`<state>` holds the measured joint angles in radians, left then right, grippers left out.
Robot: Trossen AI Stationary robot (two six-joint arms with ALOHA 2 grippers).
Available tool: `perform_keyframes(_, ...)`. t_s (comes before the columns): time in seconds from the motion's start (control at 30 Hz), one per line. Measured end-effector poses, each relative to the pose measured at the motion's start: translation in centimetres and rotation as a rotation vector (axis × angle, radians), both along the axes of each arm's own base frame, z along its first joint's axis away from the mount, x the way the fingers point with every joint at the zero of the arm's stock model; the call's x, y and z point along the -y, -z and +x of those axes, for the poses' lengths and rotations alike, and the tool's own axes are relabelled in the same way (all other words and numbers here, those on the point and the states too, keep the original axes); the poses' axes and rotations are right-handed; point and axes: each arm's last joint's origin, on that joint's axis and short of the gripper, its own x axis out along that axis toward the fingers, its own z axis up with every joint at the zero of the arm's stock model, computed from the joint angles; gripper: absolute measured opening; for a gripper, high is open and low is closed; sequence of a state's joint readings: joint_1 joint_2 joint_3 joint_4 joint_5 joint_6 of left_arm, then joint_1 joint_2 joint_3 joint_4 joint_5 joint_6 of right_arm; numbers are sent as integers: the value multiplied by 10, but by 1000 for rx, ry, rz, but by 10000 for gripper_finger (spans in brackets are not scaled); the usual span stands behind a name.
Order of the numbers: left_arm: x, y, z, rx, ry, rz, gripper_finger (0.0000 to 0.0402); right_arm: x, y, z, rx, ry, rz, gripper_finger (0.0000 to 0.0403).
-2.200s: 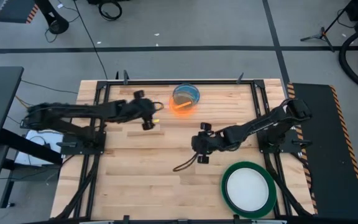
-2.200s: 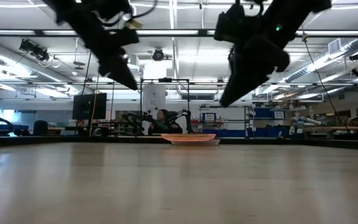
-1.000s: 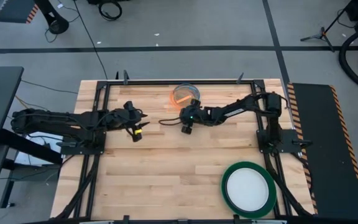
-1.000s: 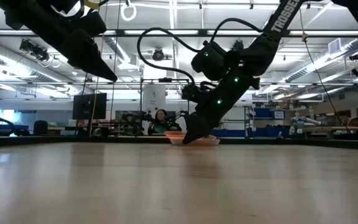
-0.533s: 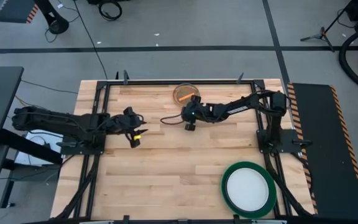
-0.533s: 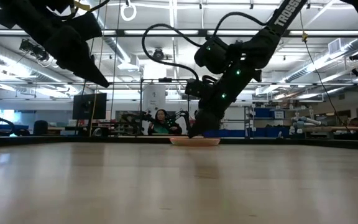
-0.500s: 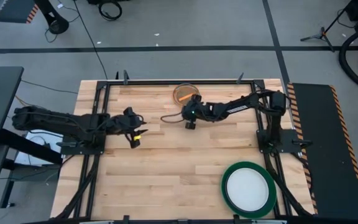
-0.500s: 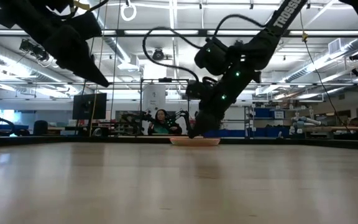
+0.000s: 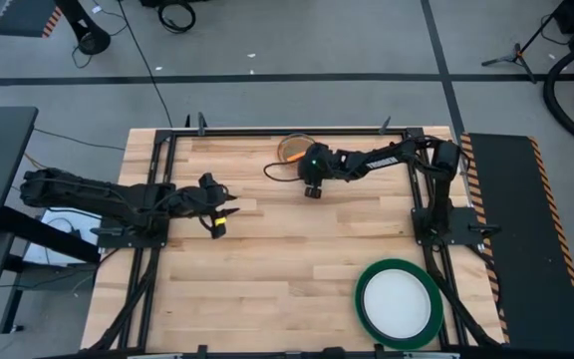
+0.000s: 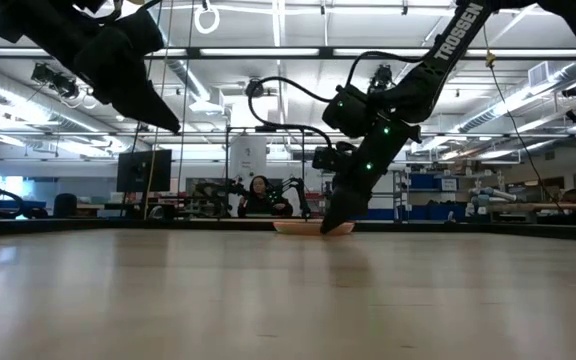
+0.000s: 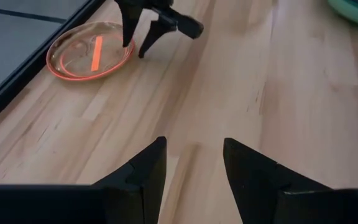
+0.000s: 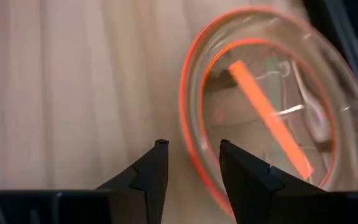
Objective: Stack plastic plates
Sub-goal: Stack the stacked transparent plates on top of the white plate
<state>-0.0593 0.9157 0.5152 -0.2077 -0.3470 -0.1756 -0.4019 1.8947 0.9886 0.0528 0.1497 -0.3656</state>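
A small translucent plate with an orange-pink rim (image 9: 289, 150) lies flat on the table by its far edge; it also shows in the low view (image 10: 303, 227). My right gripper (image 12: 191, 149) is open and points down at this plate (image 12: 272, 106). One finger is over the plate and one is outside its rim, as the left wrist view (image 11: 135, 45) shows. My left gripper (image 11: 191, 168) is open and empty, above the table's left part (image 9: 217, 214). A white plate (image 9: 397, 302) lies inside a large dark green plate (image 9: 363, 289) at the near right. My right gripper stands astride the small plate's rim (image 12: 185, 124) on the side toward the table's near edge, fingers pointing down. I cannot tell whether either finger touches the plate. The plate lies flat on the table.
The table's dark frame rail (image 9: 267, 131) runs just beyond the small plate. Bare wood (image 9: 267, 269) lies between the two arms and the green plate. A person sits far off in the room (image 10: 258, 195).
My right gripper has moved toward the table's far edge, from beside the small plate to its rim, and has come down to plate level. The plate has stayed where it was.
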Motion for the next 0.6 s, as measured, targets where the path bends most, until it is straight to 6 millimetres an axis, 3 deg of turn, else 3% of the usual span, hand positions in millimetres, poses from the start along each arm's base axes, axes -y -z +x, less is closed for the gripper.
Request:
perform_keyframes(0.33,10,-2,1,34,29,-41,166,6,0,-3,-38,-6,-49,148)
perform_keyframes(0.6,23,-4,1,70,82,-65,166,11,3,-11,-69,-59,49,109)
